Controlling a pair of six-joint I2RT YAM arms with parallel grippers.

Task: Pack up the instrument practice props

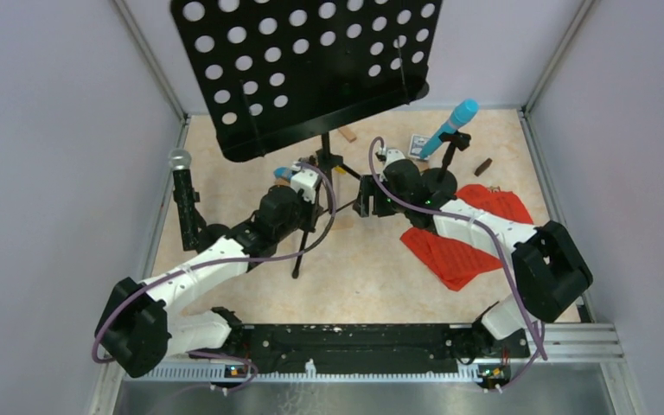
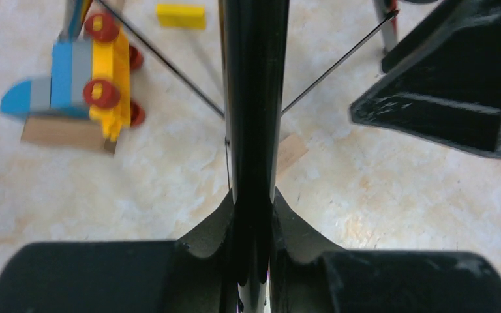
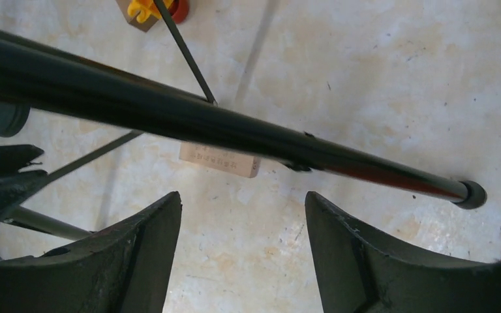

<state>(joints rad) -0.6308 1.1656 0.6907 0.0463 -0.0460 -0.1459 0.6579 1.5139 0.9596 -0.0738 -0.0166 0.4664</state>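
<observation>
Left gripper [image 2: 254, 203] is clamped tight on a black tripod tube [image 2: 254, 98] of the music stand, whose hole-punched music desk [image 1: 311, 69] tilts high above both claws. Whether that tube is the post or a leg cannot be told. The colourful toy vehicle [image 2: 81, 78] lies just left of this claw, with a yellow block [image 2: 180, 15] beyond it.

Right gripper [image 3: 242, 202] stands wide open and holds nothing. A rubber-footed tripod leg [image 3: 235, 124] crosses just beyond its fingertips, not between them. Under that leg sits a pale wooden block [image 3: 218, 160] with faint print too blurred to read.

Behind and to the right of the right claw, the blue microphone [image 1: 454, 121] leans in its round-based mic holder [image 1: 439, 183]. A small printed card [image 1: 418, 143] lies beside it, its lettering too small to make out. The red cloth lies partly under the right arm.

The black silver-headed microphone [image 1: 181, 173] stands upright well left of the left claw, close to the left wall [image 1: 69, 130]. Bare tabletop [image 1: 363, 277] opens on the near side of both claws.
</observation>
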